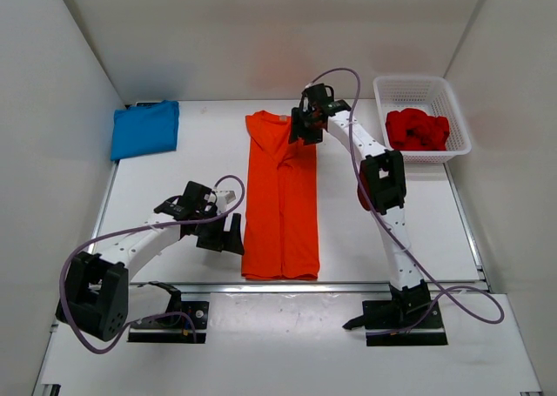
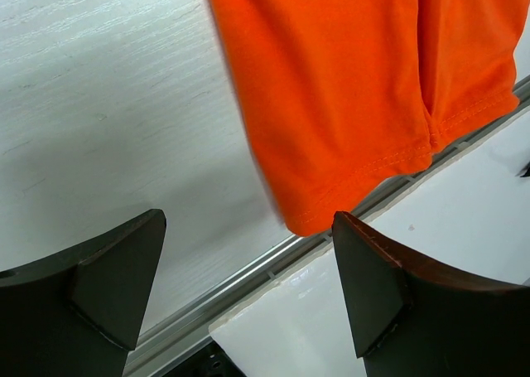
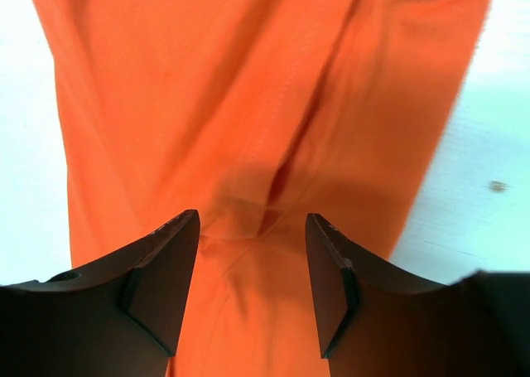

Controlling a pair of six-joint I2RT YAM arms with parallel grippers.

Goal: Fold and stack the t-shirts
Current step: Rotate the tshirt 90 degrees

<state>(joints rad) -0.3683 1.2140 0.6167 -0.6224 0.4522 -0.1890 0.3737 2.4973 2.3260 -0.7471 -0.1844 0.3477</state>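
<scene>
The orange t-shirt (image 1: 280, 204) lies lengthwise in the middle of the table, both sides folded inward, collar at the far end. My right gripper (image 1: 305, 128) hangs over its collar end; in the right wrist view it (image 3: 252, 218) stands open just above the orange cloth (image 3: 248, 79), with creases between the fingers. My left gripper (image 1: 231, 235) sits by the shirt's near left corner, open and holding nothing (image 2: 248, 219), the hem corner (image 2: 348, 79) just ahead of it. A folded blue t-shirt (image 1: 145, 129) rests at the back left. The red t-shirt (image 1: 418, 130) is bunched in the basket.
A white lattice basket (image 1: 409, 83) stands at the back right. A metal rail (image 1: 305, 285) runs along the table's near edge, just past the orange hem, and also shows below the left fingers (image 2: 248, 269). White walls close in on three sides.
</scene>
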